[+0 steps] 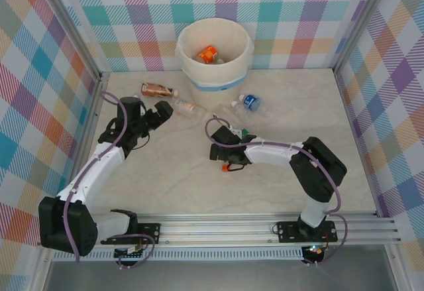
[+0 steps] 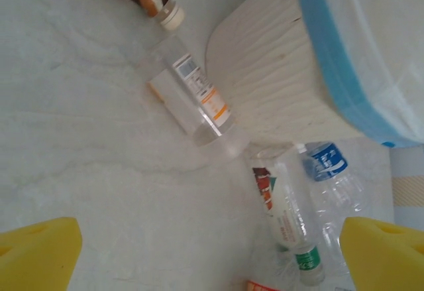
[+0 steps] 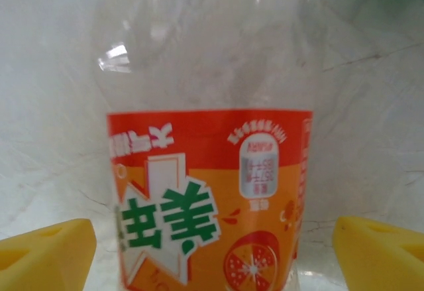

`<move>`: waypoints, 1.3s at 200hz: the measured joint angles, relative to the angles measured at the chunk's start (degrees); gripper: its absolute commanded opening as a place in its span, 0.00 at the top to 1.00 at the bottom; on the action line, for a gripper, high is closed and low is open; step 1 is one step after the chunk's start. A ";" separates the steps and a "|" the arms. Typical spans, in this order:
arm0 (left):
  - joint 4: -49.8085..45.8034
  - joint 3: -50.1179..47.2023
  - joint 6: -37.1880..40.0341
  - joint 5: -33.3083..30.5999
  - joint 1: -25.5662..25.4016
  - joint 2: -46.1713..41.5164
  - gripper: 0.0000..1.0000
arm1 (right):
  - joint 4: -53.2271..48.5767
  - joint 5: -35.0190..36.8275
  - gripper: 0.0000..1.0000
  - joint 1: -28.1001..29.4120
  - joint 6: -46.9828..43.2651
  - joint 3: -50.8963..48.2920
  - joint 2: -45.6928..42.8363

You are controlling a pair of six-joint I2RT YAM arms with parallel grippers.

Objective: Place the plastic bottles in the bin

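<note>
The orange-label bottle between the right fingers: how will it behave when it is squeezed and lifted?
The bottle looks clear and empty, so it is probably light, and its thin wall may dent. It is round and lies on its side, so a one-sided touch might roll it. Its glossy label could slip.

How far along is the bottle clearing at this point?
Done: at least one orange bottle lies in the bin. In hand: the right gripper, open, straddles an orange-label bottle on the table. Remaining: that one, brown bottle, clear bottle, blue-label bottle, green-cap bottle near the bin; left gripper open, empty.
</note>
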 measured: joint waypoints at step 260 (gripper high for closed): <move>19.17 -21.22 -6.80 1.66 0.46 2.05 0.00 | 22.69 -8.52 0.47 -9.53 -31.54 35.50 0.70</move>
